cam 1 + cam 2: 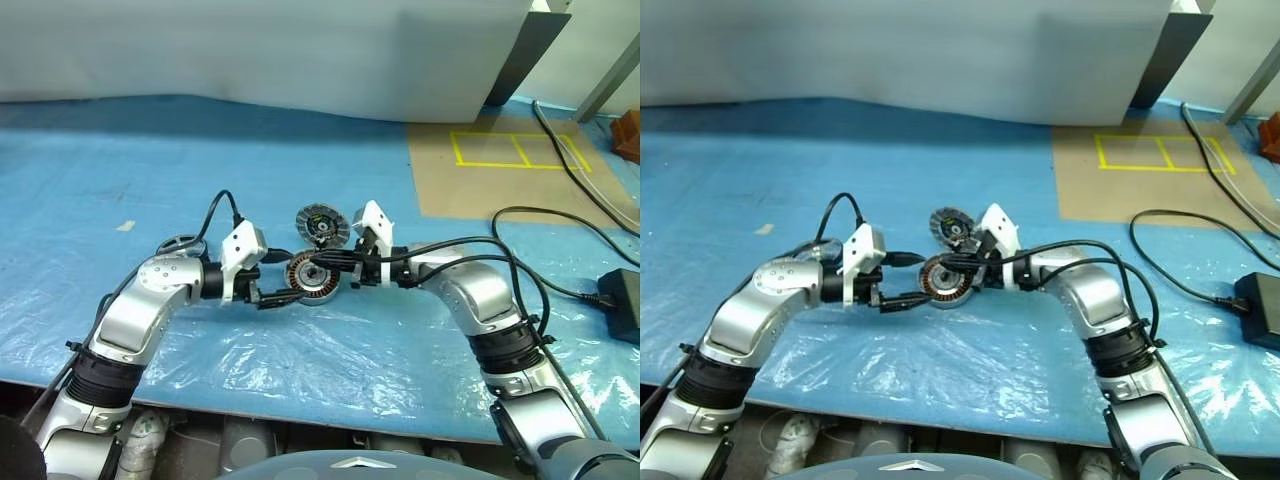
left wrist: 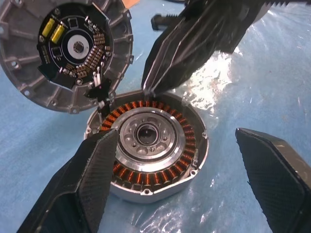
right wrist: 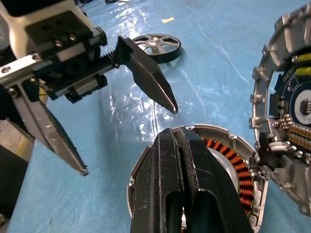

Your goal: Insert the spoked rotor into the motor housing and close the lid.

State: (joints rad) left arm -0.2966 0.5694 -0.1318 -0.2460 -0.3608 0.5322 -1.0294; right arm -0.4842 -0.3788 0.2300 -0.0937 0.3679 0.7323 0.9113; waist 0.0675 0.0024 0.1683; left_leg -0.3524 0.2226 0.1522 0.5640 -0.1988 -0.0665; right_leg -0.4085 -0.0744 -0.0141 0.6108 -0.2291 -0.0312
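Observation:
The motor housing [image 2: 155,145], a silver puck with copper windings around a metal hub, lies open on the blue sheet. Its lid [image 2: 63,53] stands tilted open at the housing's rim, its inner face showing a dark circuit board. My right gripper [image 3: 172,132] is shut, its tips above the housing. My left gripper [image 3: 129,141] is open, one finger on each side of the housing, apparently not touching it. The spoked rotor [image 3: 158,44] lies flat on the sheet behind my left arm, apart from both grippers.
A blue plastic-covered sheet [image 1: 300,150] spreads over the work surface. A brown board with yellow tape marks [image 1: 500,165] lies at the far right. Black cables [image 1: 560,230] and a power brick [image 1: 625,300] sit to the right of my right arm.

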